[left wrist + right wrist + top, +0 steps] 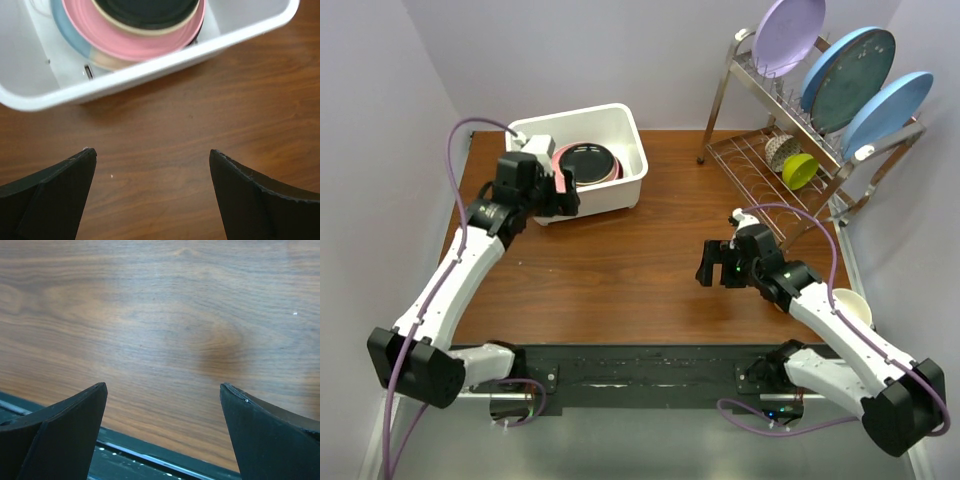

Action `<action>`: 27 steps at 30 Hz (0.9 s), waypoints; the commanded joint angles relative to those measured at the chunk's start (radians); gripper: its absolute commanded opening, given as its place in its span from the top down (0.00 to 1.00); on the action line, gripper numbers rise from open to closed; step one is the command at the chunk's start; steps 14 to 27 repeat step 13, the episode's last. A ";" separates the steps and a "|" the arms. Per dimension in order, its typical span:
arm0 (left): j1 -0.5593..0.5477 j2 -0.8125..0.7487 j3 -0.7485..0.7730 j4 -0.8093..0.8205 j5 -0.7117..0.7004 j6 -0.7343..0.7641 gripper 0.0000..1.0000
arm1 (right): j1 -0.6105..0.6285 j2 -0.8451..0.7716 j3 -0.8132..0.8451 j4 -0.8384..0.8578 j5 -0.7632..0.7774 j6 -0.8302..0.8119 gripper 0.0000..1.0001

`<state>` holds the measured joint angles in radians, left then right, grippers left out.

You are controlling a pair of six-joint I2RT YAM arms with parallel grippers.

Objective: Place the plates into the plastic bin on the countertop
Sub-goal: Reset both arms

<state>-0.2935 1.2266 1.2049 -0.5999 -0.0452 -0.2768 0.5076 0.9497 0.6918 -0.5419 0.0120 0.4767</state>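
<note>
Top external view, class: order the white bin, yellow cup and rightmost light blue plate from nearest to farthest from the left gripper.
1. White bin, just beyond the left gripper, back left.
2. Yellow cup, in the rack, lower tier, right.
3. Light blue plate, upright at the rack's far right.

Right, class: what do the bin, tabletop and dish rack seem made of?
Bin: probably plastic, smooth matte white, rounded moulded rim. Tabletop: wood or wood-look laminate, dark brown grain, faint sheen. Dish rack: metal wire, bright chrome-like shine.
</note>
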 commanded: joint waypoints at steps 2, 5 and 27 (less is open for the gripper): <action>-0.052 -0.108 -0.174 0.009 -0.091 -0.064 0.00 | 0.083 0.015 0.075 -0.081 0.205 -0.026 0.01; -0.062 -0.170 -0.272 0.018 -0.085 -0.102 0.00 | 0.111 0.029 0.087 -0.107 0.243 -0.030 0.01; -0.085 -0.280 -0.438 0.086 0.015 -0.133 0.00 | 0.132 0.032 0.089 -0.096 0.322 -0.036 0.01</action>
